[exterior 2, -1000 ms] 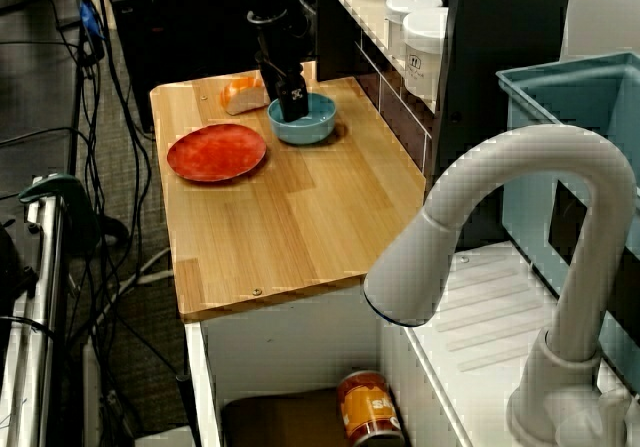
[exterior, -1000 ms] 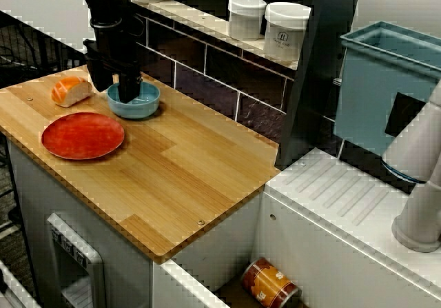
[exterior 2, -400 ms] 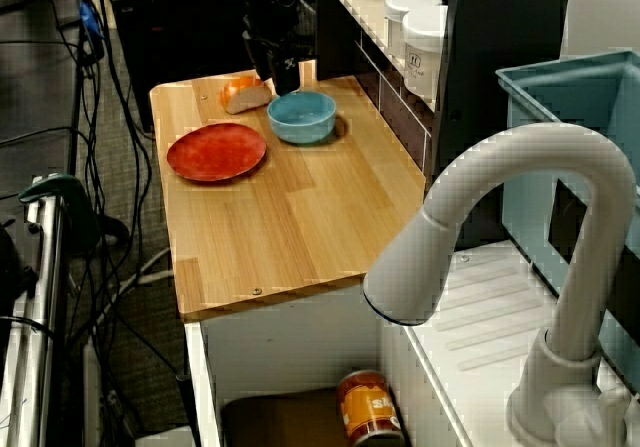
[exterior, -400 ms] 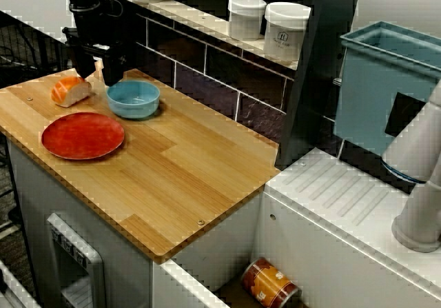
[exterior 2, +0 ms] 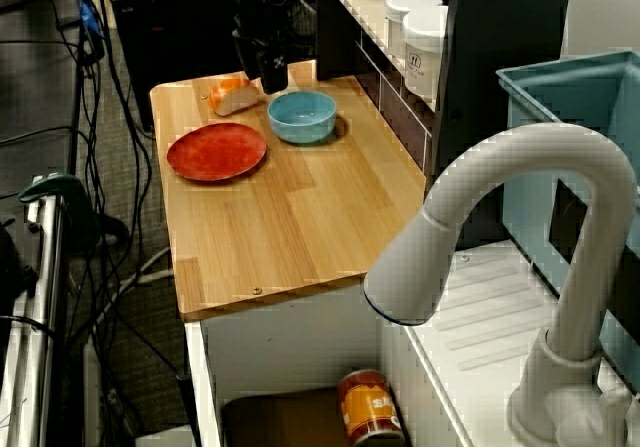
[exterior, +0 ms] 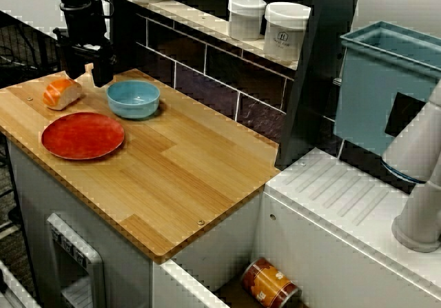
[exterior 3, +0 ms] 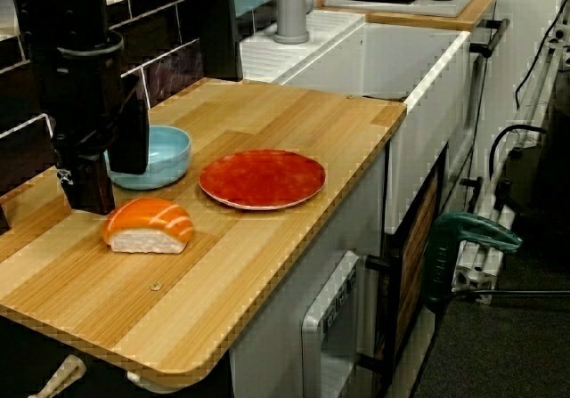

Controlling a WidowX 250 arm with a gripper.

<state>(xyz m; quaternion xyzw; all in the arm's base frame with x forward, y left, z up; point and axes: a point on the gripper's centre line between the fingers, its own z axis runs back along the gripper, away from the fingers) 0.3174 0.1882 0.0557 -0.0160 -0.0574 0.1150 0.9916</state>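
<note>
While poised low with jaws parted and nothing held: gripper (exterior: 86, 70) — just beside salmon nigiri (exterior: 60, 92), flat on wooden counter (exterior: 193, 163) between blue bowl (exterior: 134, 98) and counter edge, behind red plate (exterior: 83, 135). Likely light, slick-topped; best pinched across white rice flanks.

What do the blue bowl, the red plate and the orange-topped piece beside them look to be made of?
The blue bowl looks like glazed ceramic or hard plastic: smooth, even colour, soft sheen. The red plate looks alike, glossy with pale glare on its face. The orange-and-white piece is probably moulded plastic toy sushi: uniform shiny surface, stripes very regular.
</note>
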